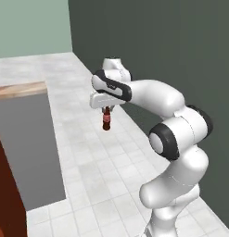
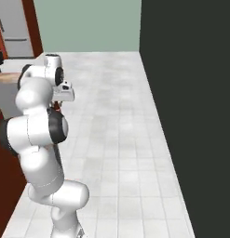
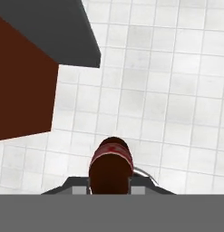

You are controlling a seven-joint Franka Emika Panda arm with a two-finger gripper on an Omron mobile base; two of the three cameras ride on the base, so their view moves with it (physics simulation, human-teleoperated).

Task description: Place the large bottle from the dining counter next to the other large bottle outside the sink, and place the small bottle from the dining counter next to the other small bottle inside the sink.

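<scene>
Your gripper [image 1: 106,110] hangs in the air over the tiled floor [image 1: 102,176], pointing down, and it is clamped on the small bottle [image 1: 106,121] near its top. You see the bottle hanging upright under the hand in the left base view: dark brown with a red label band, clear of the floor and touching nothing else. In the hand view the same bottle [image 3: 110,166] stands between the finger tips (its red band faces the camera). From the right base view you cannot see the bottle well, because the arm's own white links cover most of the hand; I think only a dark sliver shows there. To the left of the arm stands the grey side of a counter [image 1: 28,152] with rust-red panels [image 1: 7,194], well apart from the bottle. A dark wall [image 1: 171,51] stands on the right.
</scene>
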